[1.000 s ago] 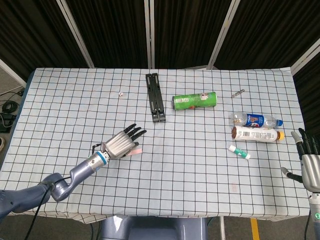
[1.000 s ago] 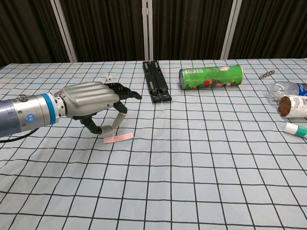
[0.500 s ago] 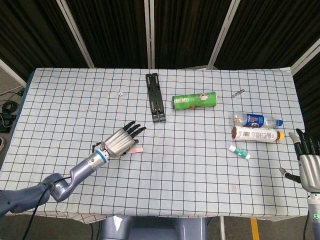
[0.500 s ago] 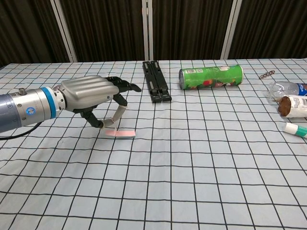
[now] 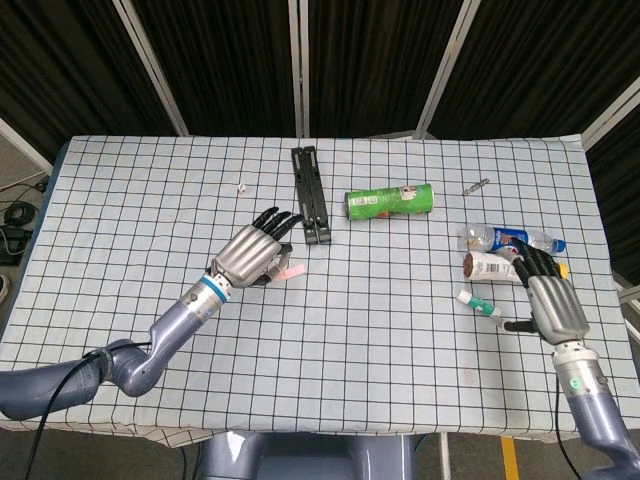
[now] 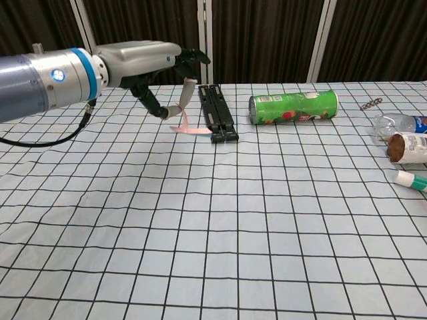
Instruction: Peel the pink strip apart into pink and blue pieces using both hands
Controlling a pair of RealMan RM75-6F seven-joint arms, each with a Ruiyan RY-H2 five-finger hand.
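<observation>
Can (image 5: 390, 201) right of folded stand (image 5: 311, 195).

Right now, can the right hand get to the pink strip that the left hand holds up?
Probably yes: the right hand is open, and bare cloth lies between it and the pink strip that the left hand pinches, though the gap is wide.

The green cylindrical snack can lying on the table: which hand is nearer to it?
Left. The left hand is left of the green snack can, holding the pink strip; the right hand is farther, over the bottles.
</observation>
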